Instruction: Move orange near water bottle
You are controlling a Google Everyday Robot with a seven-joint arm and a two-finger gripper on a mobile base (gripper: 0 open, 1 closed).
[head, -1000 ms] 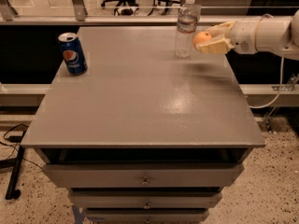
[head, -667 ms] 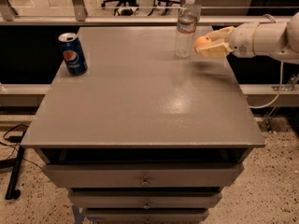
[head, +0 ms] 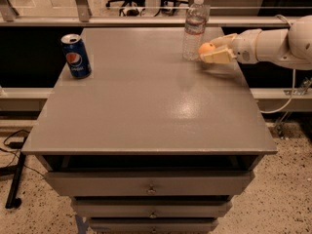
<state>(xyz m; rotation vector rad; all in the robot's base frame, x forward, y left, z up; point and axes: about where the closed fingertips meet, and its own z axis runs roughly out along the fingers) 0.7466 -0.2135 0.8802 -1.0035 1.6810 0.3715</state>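
Since the picture a second ago, the claw [head: 212, 51] with the orange [head: 206, 48] has come down a little and moved a bit closer to the water bottle [head: 194, 28]. The bottle and the can have stayed where they were.

Closest to us, under the front edge of the counter [head: 146, 111], are grey drawers [head: 151, 183] with small knobs. The top one is pulled out a little. The front half of the counter has nothing on it but a soft shine.

Farther back, near the left edge, stands a blue Pepsi can [head: 76, 55]. It is upright, and it is well apart from the other things.

Farther still, by the far right corner, the white arm [head: 273, 44] reaches in from over the right edge. The claw is pinching the orange between its two pale fingers [head: 218, 57], one on the near side of the fruit and one on the far side. The orange is low over the counter, and a dim shadow lies under it. It sits just beside the water bottle, on the bottle's right side. I cannot tell if the two touch.

The water bottle stands upright close to the far edge, with its white cap on top.

Behind the counter there is a rail, and past it the legs of an office chair [head: 124, 0] on the floor.
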